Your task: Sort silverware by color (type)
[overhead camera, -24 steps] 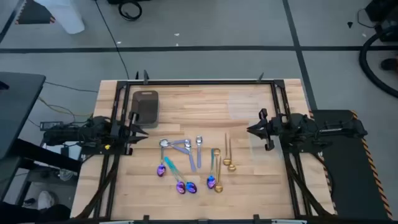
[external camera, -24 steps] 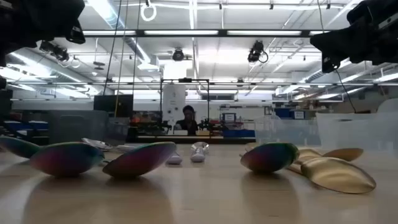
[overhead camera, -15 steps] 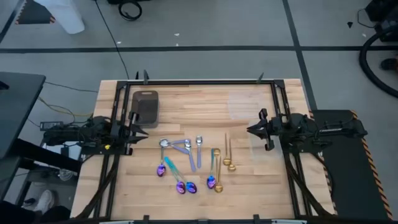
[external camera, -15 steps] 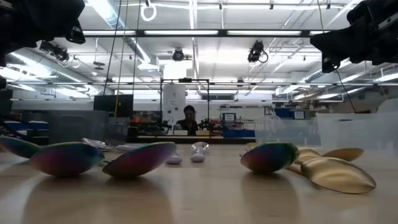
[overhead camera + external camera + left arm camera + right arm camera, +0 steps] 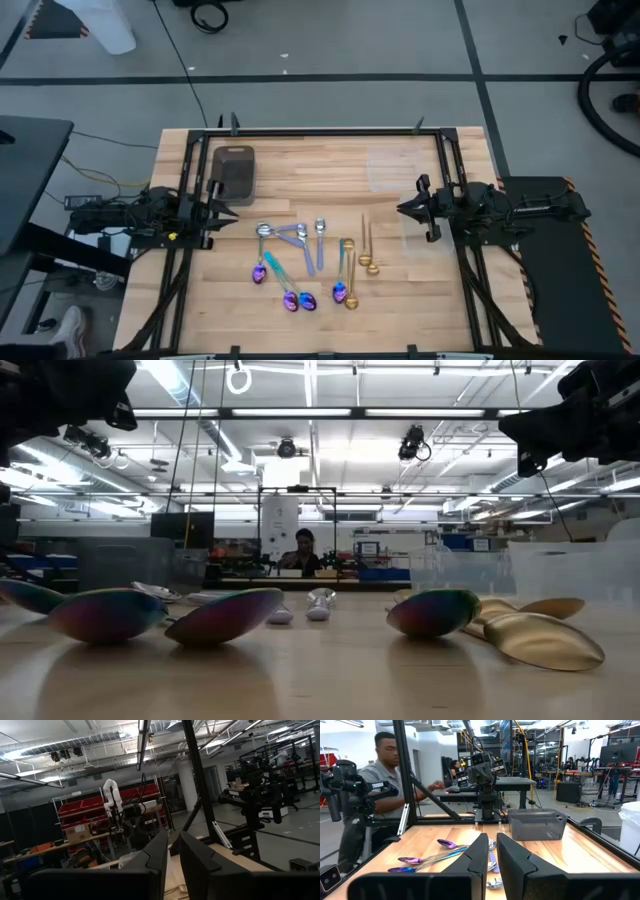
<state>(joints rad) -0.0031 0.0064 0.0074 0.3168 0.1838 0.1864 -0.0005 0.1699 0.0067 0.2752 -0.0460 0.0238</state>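
The silverware lies loose on the wooden table's middle: silver spoons (image 5: 300, 233), gold spoons (image 5: 367, 262) and iridescent purple-blue spoons (image 5: 290, 298), all resting flat on the wood. In the low view their bowls lie close up, iridescent (image 5: 225, 615) and gold (image 5: 545, 640). My left gripper (image 5: 233, 213) hovers slightly open at the left side, level, pointing toward the spoons. My right gripper (image 5: 402, 209) hovers shut at the right side, facing it. Neither touches anything. Between my right gripper's fingers (image 5: 492, 855) and between my left gripper's fingers (image 5: 173, 855) there is nothing.
A dark grey tray (image 5: 235, 171) stands at the far left of the table, beyond my left gripper. Clear plastic containers (image 5: 395, 165) stand at the far right. A black frame (image 5: 320, 133) runs round the table. A person (image 5: 385, 785) is at a bench beyond the table.
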